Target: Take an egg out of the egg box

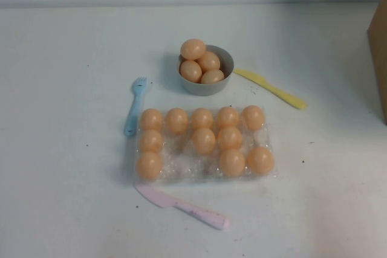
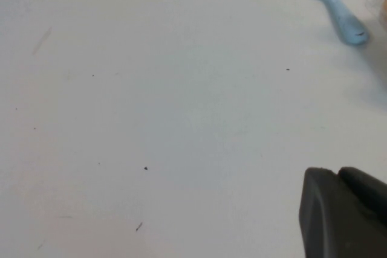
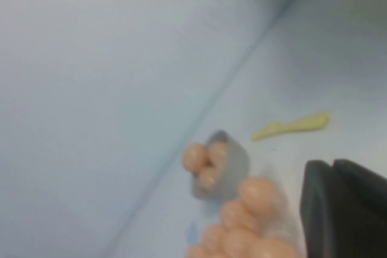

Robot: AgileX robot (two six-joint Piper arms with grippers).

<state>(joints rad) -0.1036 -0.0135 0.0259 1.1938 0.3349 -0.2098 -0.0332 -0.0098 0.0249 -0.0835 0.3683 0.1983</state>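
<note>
The high view looks steeply down on the bench (image 1: pixel 60 197) around the egg box (image 1: pixel 204 170). The left claw (image 2: pixel 344 212) camera skims bare bench near it; the right claw (image 3: pixel 344 209) camera shares it obliquely.

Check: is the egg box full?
Not full: the egg box has four bare cups. Left hand over the table; right hand near the box.

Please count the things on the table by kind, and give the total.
Eggs in the egg box: 11
Eggs in the grey bowl: 4
Blue fork: 1
Yellow knife: 1
Pink knife: 1
Egg box: 1
Grey bowl: 1
Total: 20
</note>
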